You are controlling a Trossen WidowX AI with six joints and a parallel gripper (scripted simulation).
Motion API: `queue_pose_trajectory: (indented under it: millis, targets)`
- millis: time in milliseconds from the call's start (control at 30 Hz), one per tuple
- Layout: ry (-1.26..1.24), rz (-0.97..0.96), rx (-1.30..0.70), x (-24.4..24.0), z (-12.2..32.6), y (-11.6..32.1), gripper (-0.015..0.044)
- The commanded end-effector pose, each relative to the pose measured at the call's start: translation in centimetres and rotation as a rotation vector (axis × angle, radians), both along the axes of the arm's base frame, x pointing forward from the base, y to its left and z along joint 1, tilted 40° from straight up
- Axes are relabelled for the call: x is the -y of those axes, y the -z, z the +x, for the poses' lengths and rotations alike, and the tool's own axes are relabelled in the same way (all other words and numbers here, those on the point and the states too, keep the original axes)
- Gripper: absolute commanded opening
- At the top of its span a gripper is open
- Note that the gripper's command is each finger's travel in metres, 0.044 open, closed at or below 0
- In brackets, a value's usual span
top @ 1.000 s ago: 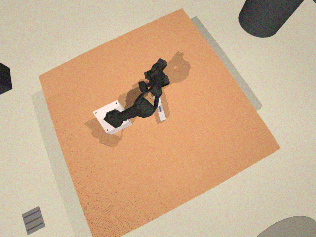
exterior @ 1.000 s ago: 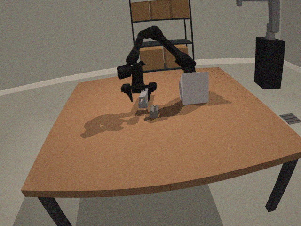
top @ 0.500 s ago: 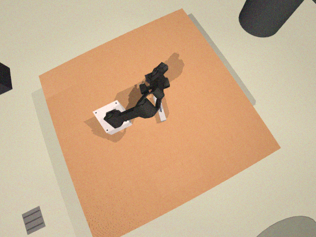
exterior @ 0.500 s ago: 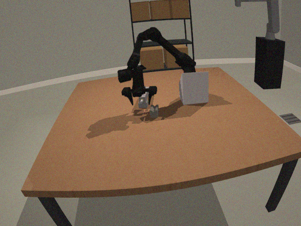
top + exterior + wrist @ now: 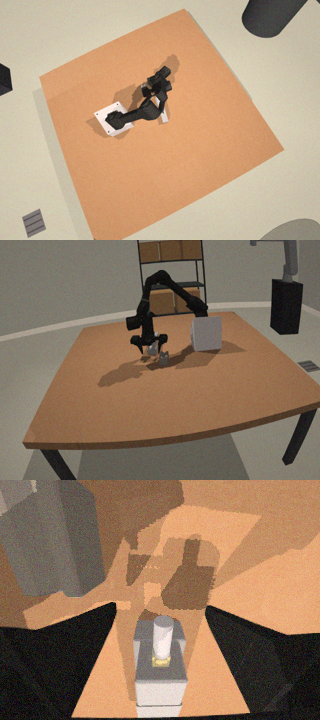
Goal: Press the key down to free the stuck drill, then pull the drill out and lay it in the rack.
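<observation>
The pale cylindrical drill (image 5: 162, 636) stands in a yellow collar on the end of a long white and grey block (image 5: 160, 692) (image 5: 151, 350) (image 5: 165, 118). My gripper (image 5: 161, 608) (image 5: 150, 353) is open and points down over this end of the block. In the wrist view its fingers are on either side of the drill, with gaps on both sides. Nothing is held. The grey grooved rack (image 5: 55, 545) (image 5: 163, 358) (image 5: 143, 86) stands on the table, at the upper left in the wrist view. The key cannot be made out; the arm and the frame edge hide much of the block.
The arm's white mounting box (image 5: 103, 112) (image 5: 207, 334) stands on the orange-brown table (image 5: 180, 167) (image 5: 160, 405). The rack is close beside the gripper's finger on its side. The arm arches over the block from the box.
</observation>
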State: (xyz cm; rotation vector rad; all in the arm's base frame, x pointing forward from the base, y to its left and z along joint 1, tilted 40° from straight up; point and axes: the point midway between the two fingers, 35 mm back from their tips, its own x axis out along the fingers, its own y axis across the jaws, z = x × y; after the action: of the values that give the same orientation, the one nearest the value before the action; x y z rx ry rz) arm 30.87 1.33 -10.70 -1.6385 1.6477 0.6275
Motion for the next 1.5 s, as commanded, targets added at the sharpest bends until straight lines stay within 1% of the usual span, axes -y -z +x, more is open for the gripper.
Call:
queue_pose_trajectory:
  millis: [0, 400, 500, 1000, 1467]
  targets:
    - [0.001, 0.001, 0.001, 0.0, 0.0, 0.0, 0.0335]
    - [0.001, 0.001, 0.001, 0.0, 0.0, 0.0, 0.0020]
    - [0.001, 0.001, 0.001, 0.0, 0.0, 0.0, 0.0000]
    - [-0.003, -0.003, -0.003, -0.9, 0.1, 0.6, 0.0000]
    - [-0.003, -0.002, -0.003, -2.6, 0.5, 1.8, 0.0000]
